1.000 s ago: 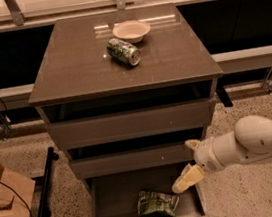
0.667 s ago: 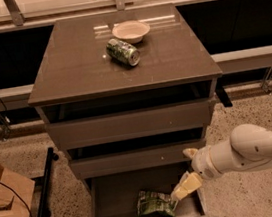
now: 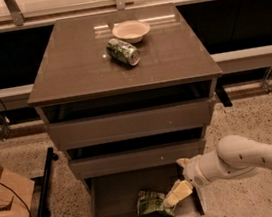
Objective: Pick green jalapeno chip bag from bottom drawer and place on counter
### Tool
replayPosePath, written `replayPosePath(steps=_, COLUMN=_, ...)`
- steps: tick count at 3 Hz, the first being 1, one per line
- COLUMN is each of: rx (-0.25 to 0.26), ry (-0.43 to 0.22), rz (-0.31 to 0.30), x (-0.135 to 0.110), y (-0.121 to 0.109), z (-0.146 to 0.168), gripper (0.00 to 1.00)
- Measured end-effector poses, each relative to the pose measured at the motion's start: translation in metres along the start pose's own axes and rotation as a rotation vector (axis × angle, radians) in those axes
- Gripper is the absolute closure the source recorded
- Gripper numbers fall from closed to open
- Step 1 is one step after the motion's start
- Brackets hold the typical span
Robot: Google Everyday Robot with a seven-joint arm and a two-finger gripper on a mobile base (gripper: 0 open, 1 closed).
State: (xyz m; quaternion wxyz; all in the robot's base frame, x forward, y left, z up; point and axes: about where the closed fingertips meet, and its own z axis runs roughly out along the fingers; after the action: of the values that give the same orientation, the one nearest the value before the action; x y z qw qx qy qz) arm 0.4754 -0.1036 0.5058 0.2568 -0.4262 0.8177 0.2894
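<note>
Green-and-white foil catches the light as the jalapeno chip bag [image 3: 150, 204] lies in the open bottom drawer [image 3: 113, 199], your gripper [image 3: 177, 194] at its right edge, open and not holding it, with lifting and placing on the counter [image 3: 79, 63] apparently ahead.

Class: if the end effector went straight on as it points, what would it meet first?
Probably the green jalapeno chip bag in the bottom drawer, just down-left of the end effector; depth is unclear.
</note>
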Motion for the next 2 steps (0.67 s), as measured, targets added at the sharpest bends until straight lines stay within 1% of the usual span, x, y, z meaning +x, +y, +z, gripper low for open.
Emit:
replayPosePath(steps=1, rx=-0.031, ry=-0.006, rz=0.055, x=0.030, y=-0.014, z=0.038, gripper=0.00)
replayPosePath(steps=2, rx=-0.071, ry=-0.025, rz=0.091, x=0.049, y=-0.027, z=0.067, gripper=0.00)
